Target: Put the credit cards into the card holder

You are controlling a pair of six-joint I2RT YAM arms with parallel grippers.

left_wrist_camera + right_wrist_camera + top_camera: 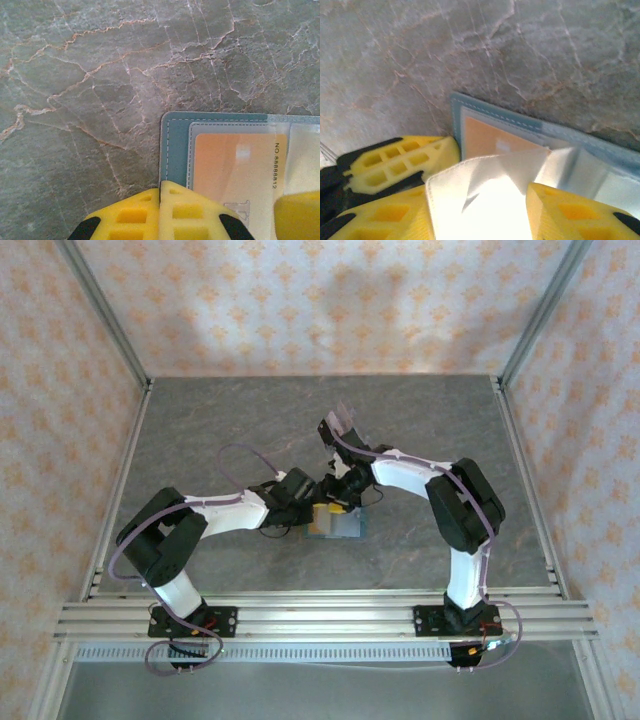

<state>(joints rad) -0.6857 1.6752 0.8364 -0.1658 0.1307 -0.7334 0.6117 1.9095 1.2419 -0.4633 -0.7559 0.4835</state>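
You have one orange card [235,170] already inside the open card holder [175,145] on the table [75,75] (the other cards I cannot judge), with the left gripper [160,210] closed at its edge and the right gripper [480,200] open around its pale flap [485,175].

A grey veined tabletop [250,420] sits between floral-patterned walls [300,300] and metal rails [320,620].

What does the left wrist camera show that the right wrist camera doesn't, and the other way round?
Left wrist: printed digits on the orange card, tucked under a clear pocket, and shut jaws. Right wrist: a white stitched flap between open jaws. Both: the teal card holder, that card and the marbled table.
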